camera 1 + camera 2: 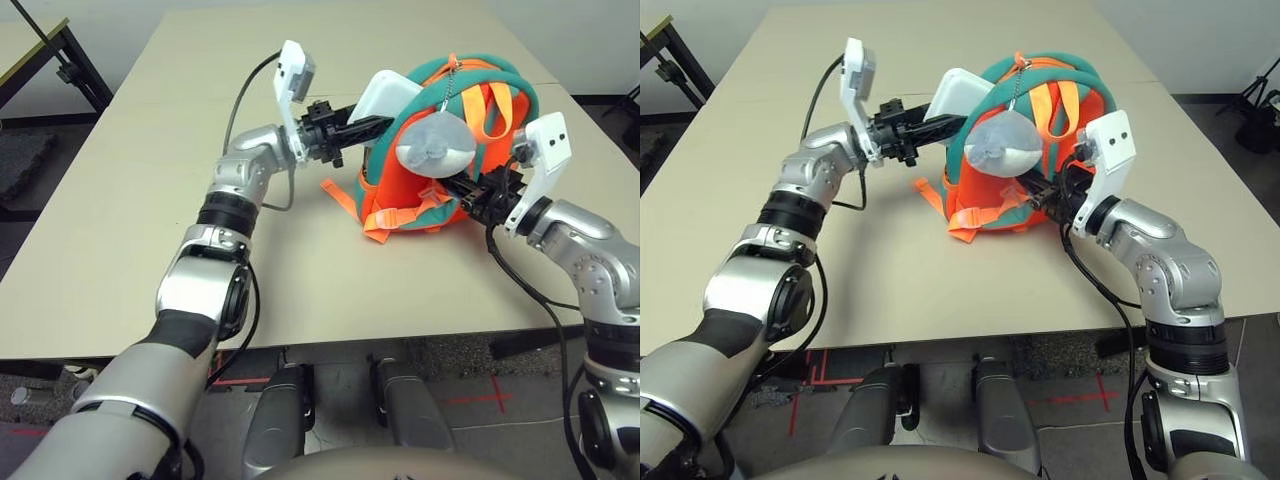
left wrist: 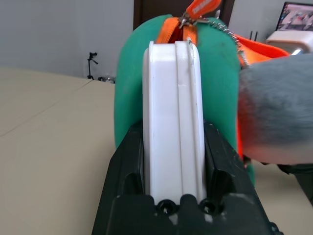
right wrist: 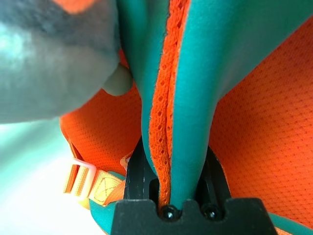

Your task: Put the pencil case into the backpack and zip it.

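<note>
The orange backpack (image 1: 400, 195) with teal trim lies propped up at the middle of the table. A grey plush charm (image 1: 435, 145) hangs on its front. The white pencil case (image 1: 385, 98) stands on edge at the backpack's upper left, its far end pushed in between the teal edges of the opening. My left gripper (image 1: 372, 123) is opening around the pencil case (image 2: 173, 98), one black finger on each flat face. On the backpack's right side, my right gripper (image 1: 465, 190) is shut on a fold of teal and orange backpack fabric (image 3: 181, 83).
Loose orange straps (image 1: 345, 195) trail onto the beige table (image 1: 120, 230) left of the backpack. A cable loops beside my left wrist. A black frame (image 1: 60, 50) stands off the table's far left corner.
</note>
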Controlling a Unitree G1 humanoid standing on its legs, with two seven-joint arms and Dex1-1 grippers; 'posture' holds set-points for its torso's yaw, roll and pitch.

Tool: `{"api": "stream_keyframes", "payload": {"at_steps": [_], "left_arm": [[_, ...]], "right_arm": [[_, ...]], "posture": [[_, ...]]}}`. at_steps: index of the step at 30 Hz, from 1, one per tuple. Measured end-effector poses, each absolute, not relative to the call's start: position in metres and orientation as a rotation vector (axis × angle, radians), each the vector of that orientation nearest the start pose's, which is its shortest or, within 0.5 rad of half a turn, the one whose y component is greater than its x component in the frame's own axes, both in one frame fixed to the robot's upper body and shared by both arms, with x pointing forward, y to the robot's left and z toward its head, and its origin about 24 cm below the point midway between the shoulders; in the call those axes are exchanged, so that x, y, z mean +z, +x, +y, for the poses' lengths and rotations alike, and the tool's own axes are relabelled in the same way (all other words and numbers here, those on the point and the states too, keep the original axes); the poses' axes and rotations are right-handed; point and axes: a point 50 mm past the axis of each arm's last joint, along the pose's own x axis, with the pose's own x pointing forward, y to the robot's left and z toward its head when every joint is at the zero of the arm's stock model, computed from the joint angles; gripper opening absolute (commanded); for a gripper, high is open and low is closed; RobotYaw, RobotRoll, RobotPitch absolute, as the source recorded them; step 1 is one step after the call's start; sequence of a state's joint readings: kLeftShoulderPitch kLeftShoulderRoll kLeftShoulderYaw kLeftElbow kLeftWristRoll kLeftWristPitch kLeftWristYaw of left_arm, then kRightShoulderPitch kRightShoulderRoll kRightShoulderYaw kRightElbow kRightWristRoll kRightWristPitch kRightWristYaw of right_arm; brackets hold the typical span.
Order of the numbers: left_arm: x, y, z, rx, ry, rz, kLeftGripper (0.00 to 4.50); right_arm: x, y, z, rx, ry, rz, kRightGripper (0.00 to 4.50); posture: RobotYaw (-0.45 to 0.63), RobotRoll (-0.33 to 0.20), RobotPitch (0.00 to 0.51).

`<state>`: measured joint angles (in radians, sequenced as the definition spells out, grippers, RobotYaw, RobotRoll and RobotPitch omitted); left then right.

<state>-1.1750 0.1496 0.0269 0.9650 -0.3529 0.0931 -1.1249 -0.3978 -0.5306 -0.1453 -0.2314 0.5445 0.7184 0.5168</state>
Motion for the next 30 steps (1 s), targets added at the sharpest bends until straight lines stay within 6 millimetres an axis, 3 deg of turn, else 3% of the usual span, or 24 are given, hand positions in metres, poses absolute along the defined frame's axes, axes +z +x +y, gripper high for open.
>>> {"api": "stream_keyframes", "payload": {"at_steps": [5,6,13,17,20,30], "left_arm": [[0.225,0.388,0.081,-1.273,-0.101,-0.178,4.32],[0.229,0.388,0.084,-1.275,-0.094,-0.184,4.5],[0.267,0.371,0.115,-1.288,-0.102,-0.289,4.5],[0.276,0.36,0.135,-1.276,-0.097,-0.282,4.5],[0.273,0.355,0.141,-1.277,-0.092,-0.239,3.89],[0.246,0.353,0.129,-1.296,-0.086,-0.106,0.04]], "right_arm": [[0.172,0.292,-0.195,0.618,-0.008,0.07,0.24],[0.172,0.292,-0.195,0.619,-0.008,0.071,0.24],[0.172,0.294,-0.193,0.625,-0.014,0.073,0.24],[0.171,0.296,-0.194,0.63,-0.011,0.074,0.24],[0.171,0.297,-0.194,0.628,-0.014,0.073,0.24],[0.171,0.297,-0.193,0.639,-0.014,0.073,0.24]], "posture": [[-0.21,0.0,0.142],[-0.21,0.0,0.143],[-0.18,0.0,0.149],[-0.18,0.0,0.15],[-0.18,0.0,0.15],[-0.18,0.0,0.148]]}}
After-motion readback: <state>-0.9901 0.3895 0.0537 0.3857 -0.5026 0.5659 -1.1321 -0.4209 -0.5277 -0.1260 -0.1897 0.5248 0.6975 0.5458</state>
